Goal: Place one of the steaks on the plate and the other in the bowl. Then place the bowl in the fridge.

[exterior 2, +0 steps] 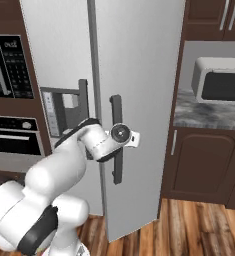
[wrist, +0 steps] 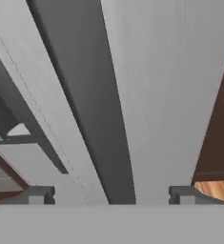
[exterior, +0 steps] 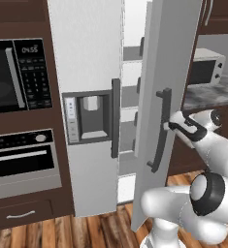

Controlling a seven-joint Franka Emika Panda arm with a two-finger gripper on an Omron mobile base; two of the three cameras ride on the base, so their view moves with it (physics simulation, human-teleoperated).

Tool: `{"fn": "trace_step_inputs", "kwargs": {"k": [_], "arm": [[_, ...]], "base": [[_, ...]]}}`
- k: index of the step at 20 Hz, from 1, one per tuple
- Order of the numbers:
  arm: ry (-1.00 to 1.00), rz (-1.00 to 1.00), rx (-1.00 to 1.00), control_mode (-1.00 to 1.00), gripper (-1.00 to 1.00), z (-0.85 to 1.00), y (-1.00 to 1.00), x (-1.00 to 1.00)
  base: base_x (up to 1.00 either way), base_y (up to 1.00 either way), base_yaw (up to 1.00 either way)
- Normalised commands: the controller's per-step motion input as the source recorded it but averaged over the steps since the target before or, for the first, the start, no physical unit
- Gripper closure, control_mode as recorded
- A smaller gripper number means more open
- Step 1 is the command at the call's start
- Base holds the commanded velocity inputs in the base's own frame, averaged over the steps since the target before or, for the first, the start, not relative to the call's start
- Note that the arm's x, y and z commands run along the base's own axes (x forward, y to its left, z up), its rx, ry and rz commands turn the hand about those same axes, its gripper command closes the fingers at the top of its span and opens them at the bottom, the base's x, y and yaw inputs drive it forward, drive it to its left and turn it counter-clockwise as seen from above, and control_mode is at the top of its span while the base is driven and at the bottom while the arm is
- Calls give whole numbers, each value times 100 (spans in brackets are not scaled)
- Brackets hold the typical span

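Opening the fridge (exterior: pixel 91 58) — tool (wrist: pixel 111 193), released, straddles the right door's handle (exterior: pixel 160 130) — next it should back off and move to the door's free edge.

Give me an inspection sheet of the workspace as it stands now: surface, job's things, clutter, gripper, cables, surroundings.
Surface: wooden floor; grey counter to the right.
Job's things: fridge, right door partly open, white shelves showing in the gap. Steaks, plate, bowl: nothing seen.
Clutter: nothing seen.
Gripper: gripper at the right door's dark handle, jaws open on either side of the bar.
Cables: nothing seen.
Surroundings: built-in microwave and oven on the left; white microwave on the counter; dark cabinets.
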Motion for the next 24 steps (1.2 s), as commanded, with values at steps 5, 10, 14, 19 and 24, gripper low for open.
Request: {"fn": "trace_step_inputs", "kwargs": {"k": [5, 10, 14, 19, 24], "arm": [[9, -2, -23, -100, -100, 35, 51, -100], [26, 0, -64, -100, -100, 27, 100, -12], [27, 0, -71, -100, -100, 12, 100, -1], [27, 6, -62, -100, -100, 0, 100, 18], [52, 12, -43, -100, -100, 3, 82, 91]], "base": [[0, 0, 0], [0, 0, 0], [0, 0, 0], [0, 0, 0], [0, 0, 0]]}}
